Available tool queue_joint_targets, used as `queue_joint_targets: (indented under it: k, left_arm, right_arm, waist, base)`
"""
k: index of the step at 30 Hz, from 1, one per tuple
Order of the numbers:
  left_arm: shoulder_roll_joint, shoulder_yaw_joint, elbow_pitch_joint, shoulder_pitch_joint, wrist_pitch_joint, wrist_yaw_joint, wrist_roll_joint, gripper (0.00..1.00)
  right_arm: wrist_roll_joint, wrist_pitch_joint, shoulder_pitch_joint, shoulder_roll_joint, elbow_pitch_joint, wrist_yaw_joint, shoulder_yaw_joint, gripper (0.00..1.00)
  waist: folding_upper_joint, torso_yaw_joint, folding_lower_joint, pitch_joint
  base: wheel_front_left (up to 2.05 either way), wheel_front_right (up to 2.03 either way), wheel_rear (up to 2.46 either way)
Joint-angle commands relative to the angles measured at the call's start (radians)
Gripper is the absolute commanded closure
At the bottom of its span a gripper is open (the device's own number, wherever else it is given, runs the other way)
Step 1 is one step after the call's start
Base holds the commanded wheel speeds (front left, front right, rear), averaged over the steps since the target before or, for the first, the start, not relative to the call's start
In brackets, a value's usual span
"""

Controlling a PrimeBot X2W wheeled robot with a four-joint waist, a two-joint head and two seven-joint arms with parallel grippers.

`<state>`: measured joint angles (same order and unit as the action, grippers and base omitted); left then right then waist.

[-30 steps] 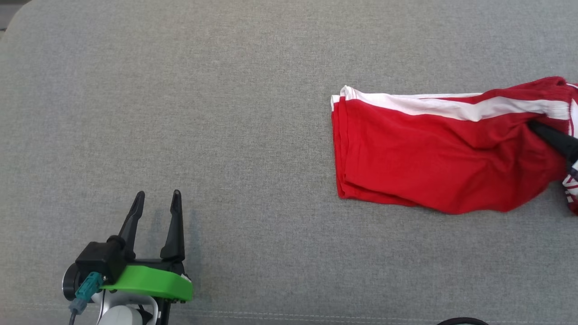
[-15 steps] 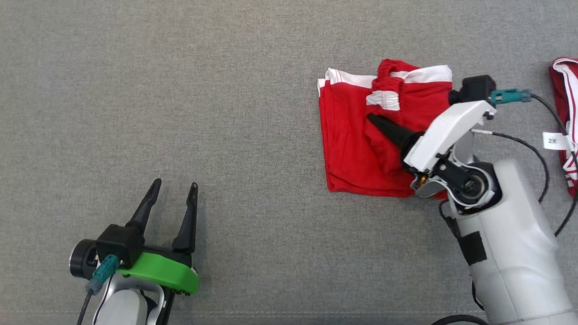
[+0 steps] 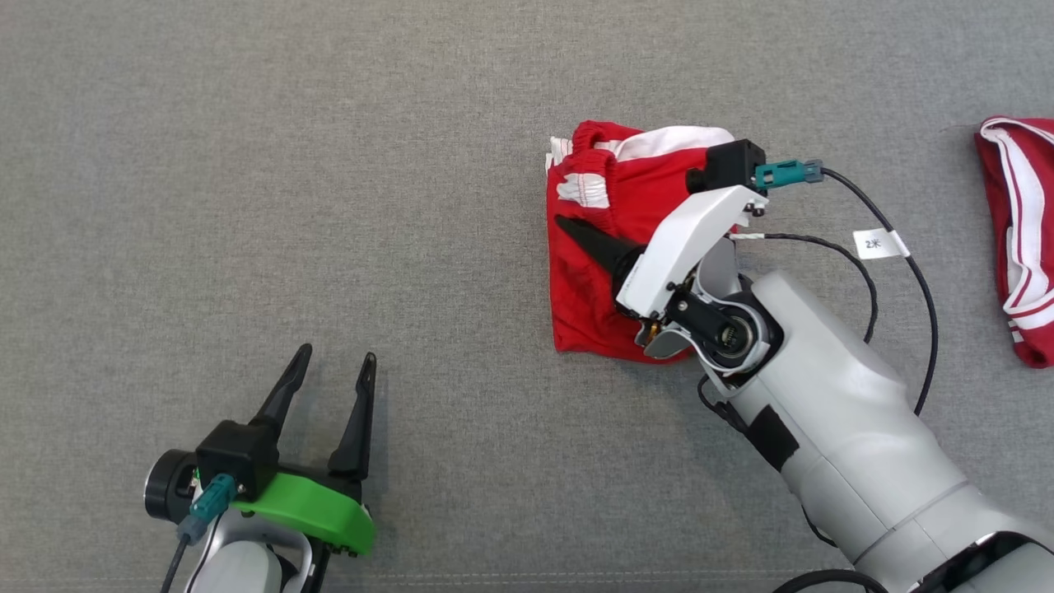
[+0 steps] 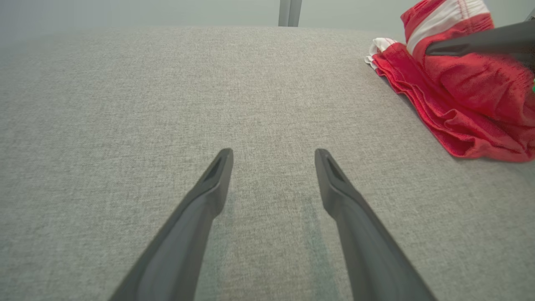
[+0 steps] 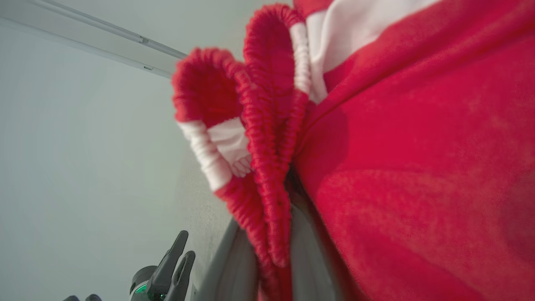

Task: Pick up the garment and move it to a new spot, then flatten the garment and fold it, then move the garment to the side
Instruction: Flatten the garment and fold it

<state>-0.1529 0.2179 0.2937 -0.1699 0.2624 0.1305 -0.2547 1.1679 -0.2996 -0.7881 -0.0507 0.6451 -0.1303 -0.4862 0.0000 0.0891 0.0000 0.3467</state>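
Grey woven upholstery (image 3: 370,165) across the head view. On it, right of centre, red shorts with white side stripes (image 3: 589,280), doubled over into a short bundle. One second back, stretched long toward the right. Half a second back, gathered elastic waistband (image 3: 593,140) only partway across. Now carried to the bundle's upper-left corner, just over the hem edge. Some camera shift besides, judging by the whole picture.

Right gripper (image 3: 568,224) over the left part of the bundle, pointing left, much nearer the hem edge than before. Dark fingers together, pinching a fold of the shorts. Left gripper (image 3: 338,356) at lower left, well apart from the shorts, with the same spread as before: fingers wide apart, holding nothing, over bare upholstery. Second red-and-white garment (image 3: 1017,239) at the right edge, well apart from the bundle. Black cable with a white tag (image 3: 879,244) looping out from the right wrist.

From the left wrist: own two dark fingers splayed, nothing between them but grey cloth. Shorts at upper right, layered edges resting on the upholstery, top layer lifted. One dark finger of the right gripper lying across the raised fold.

From the right wrist: red cloth close against the lens, waistband hanging doubled left of centre, white stripe beside it. Own fingertips buried in the fabric, clamped on it. Left gripper small at the bottom, jaws apart. Pale wall (image 5: 62,167) behind.
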Motion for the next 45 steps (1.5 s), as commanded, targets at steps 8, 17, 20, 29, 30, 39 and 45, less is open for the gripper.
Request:
queue_joint_targets:
  k: [8, 17, 20, 29, 30, 39, 45]
  left_arm:
    - [0.003, 0.014, 0.011, 0.019, 0.002, 0.001, -0.007, 0.00]
    - [0.016, 0.036, 0.024, 0.012, 0.002, 0.000, -0.022, 0.00]
    - [0.014, 0.036, 0.029, 0.008, 0.002, 0.000, -0.030, 0.00]
    - [0.013, -0.018, 0.020, 0.046, 0.002, 0.001, -0.039, 0.00]
    - [0.015, -0.023, 0.017, 0.052, 0.002, 0.000, -0.040, 0.00]
    - [0.022, -0.026, -0.004, 0.056, 0.002, 0.000, -0.044, 0.00]
    - [0.030, -0.001, -0.002, 0.017, 0.002, 0.000, -0.052, 0.00]
  right_arm:
    - [0.130, 0.098, -0.112, -0.001, 0.109, -0.001, -0.203, 1.00]
    - [0.230, 0.145, -0.189, 0.000, 0.224, -0.001, -0.365, 0.96]
    - [0.281, 0.175, -0.219, -0.001, 0.224, -0.001, -0.439, 0.00]
    - [0.225, 0.367, -0.313, -0.031, 0.148, 0.000, -0.481, 0.00]
    - [0.181, 0.405, -0.321, -0.063, 0.145, 0.000, -0.483, 0.00]
    - [-0.163, 0.556, -0.253, -0.280, 0.183, 0.000, -0.412, 0.00]
    - [-0.596, 0.564, -0.154, -0.267, 0.165, 0.000, -0.147, 0.95]
  waist:
    - [0.0000, -0.005, 0.0000, -0.032]
    - [0.0000, 0.008, 0.0000, -0.032]
    - [0.0000, 0.010, 0.0000, -0.032]
    - [0.0000, -0.020, 0.0000, -0.049]
    - [0.0000, -0.023, 0.0000, -0.049]
    - [0.0000, -0.018, 0.0000, -0.030]
    - [0.0000, 0.019, 0.0000, 0.000]
  base:
    - [0.00, 0.00, 0.00]
    - [0.00, 0.00, 0.00]
    - [0.00, 0.00, 0.00]
    - [0.00, 0.00, 0.00]
    - [0.00, 0.00, 0.00]
    - [0.00, 0.00, 0.00]
    - [0.00, 0.00, 0.00]
